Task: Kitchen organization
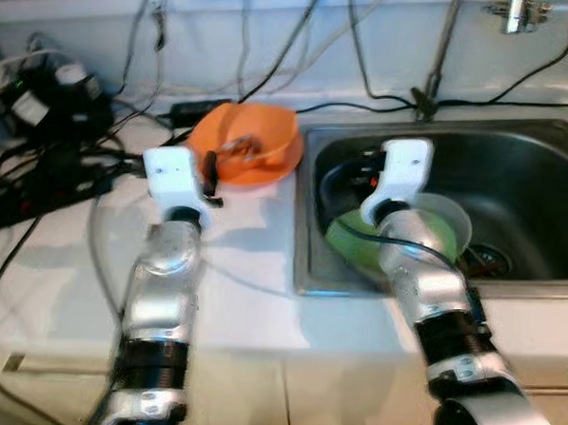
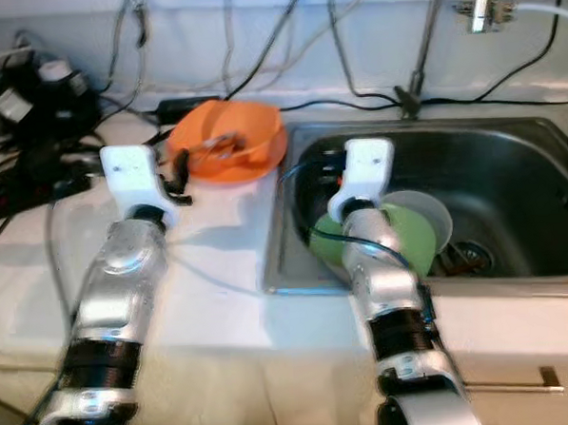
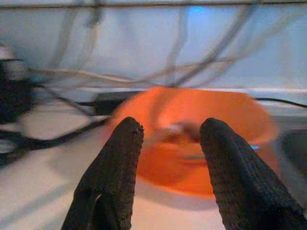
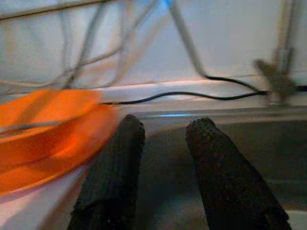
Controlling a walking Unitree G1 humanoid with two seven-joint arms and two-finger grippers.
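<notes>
An orange bowl [image 1: 247,143] stands on the white counter [image 1: 248,262], just left of the steel sink [image 1: 540,190], with a small utensil lying in it. My left gripper [image 3: 170,132] is open and hovers close in front of the bowl's near rim, holding nothing. A green bowl [image 1: 354,242] and a clear bowl [image 1: 451,218] lie in the sink's near left corner. My right gripper [image 4: 165,129] is open over the sink's left side, above the green bowl, with the orange bowl [image 4: 43,129] off to one side of it.
Black cables and a power strip [image 1: 35,187] crowd the counter's back left. More cables [image 1: 354,99] run along the wall behind the bowl and sink. A faucet pipe [image 1: 438,62] rises behind the sink. The drain [image 1: 486,257] sits near the clear bowl.
</notes>
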